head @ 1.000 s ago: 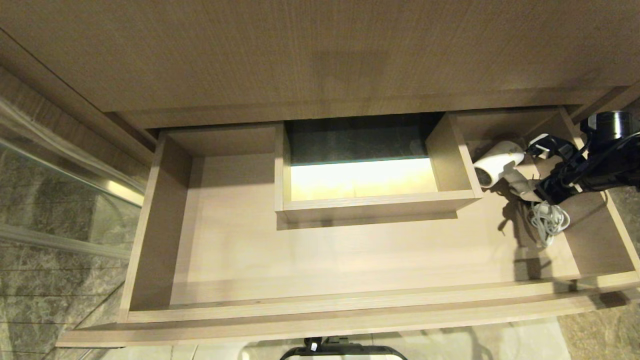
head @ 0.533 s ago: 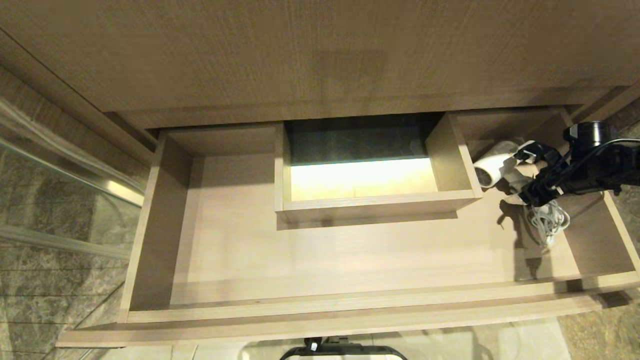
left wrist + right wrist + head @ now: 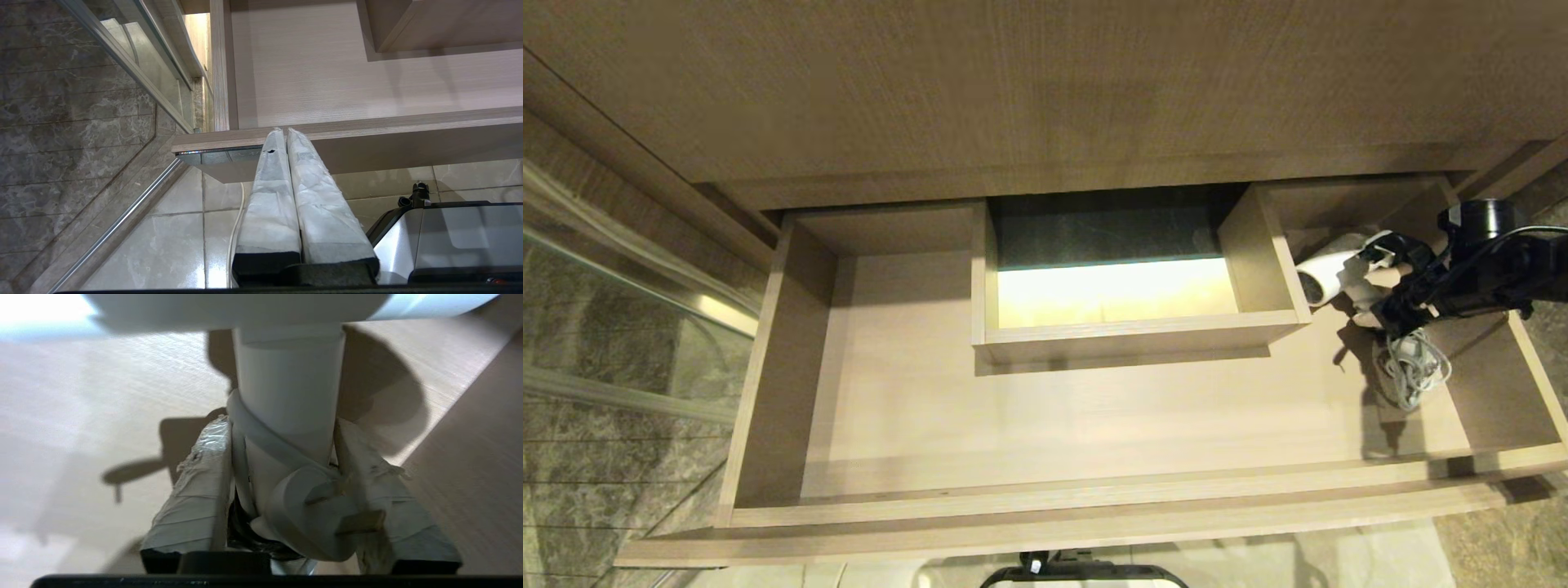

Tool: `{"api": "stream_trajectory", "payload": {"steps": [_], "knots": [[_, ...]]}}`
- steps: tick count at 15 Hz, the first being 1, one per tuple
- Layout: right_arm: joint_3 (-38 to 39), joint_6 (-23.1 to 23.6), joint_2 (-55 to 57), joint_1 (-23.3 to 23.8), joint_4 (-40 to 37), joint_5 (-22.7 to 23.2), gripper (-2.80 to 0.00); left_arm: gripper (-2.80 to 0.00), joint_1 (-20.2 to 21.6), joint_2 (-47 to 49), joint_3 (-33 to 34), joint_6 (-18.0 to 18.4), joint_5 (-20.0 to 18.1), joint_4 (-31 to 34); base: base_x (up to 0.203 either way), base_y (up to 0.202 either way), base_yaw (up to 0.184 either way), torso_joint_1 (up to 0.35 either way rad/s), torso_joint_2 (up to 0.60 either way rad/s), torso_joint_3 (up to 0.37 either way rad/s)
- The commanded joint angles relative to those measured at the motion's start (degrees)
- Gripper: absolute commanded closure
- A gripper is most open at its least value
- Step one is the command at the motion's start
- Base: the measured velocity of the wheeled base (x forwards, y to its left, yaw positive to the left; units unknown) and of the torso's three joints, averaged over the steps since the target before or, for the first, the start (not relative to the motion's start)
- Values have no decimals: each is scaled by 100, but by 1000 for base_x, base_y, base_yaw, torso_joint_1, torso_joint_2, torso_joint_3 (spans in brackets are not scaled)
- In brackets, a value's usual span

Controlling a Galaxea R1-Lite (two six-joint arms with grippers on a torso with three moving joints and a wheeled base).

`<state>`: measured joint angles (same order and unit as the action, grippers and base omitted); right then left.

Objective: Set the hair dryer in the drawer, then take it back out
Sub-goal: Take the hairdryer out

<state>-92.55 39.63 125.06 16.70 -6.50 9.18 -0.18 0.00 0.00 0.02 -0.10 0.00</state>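
Note:
The drawer (image 3: 1094,408) stands pulled out, wide and light wood. The white hair dryer (image 3: 1327,269) lies in its back right part, barrel pointing toward the boxed cutout, with its coiled cord (image 3: 1413,367) heaped just in front of it. My right gripper (image 3: 1372,282) reaches in from the right. In the right wrist view the taped fingers (image 3: 196,490) press on both sides of the hair dryer's handle (image 3: 290,384), so the right gripper (image 3: 282,424) is shut on it, and the white plug (image 3: 322,510) lies between the fingers. My left gripper (image 3: 284,131) is shut and parked below the drawer front (image 3: 367,122).
The boxed cutout (image 3: 1135,335) rises at mid-back of the drawer, just left of the dryer. The drawer's right wall (image 3: 1535,367) is close beside my arm. A wood panel (image 3: 1045,82) overhangs the back. A glass partition (image 3: 605,327) stands at the left, and my base (image 3: 1082,572) below.
My right gripper has moved in toward the dryer and its jaws have closed on the handle. The dryer has stayed practically where it was, and the cord has moved a little.

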Motion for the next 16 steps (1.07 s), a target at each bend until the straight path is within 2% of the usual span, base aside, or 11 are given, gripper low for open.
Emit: {"api": "stream_trajectory", "payload": {"steps": [1,4,7,16], "knots": [[21,17,-412,0,-230,-2,0,0,1,0,0,-2,1,0,0,0,0,0,0,0],[87,11,-1062,0,-938,5,0,0,3,0,2,-3,1,0,0,0,0,0,0,0],[335,19,-1797,2,-1238,5,0,0,1,0,9,-2,1,0,0,0,0,0,0,0],[2277,35,-5570,159,-1673,-20,0,0,1,0,0,-8,1,0,0,0,0,0,0,0]]}}
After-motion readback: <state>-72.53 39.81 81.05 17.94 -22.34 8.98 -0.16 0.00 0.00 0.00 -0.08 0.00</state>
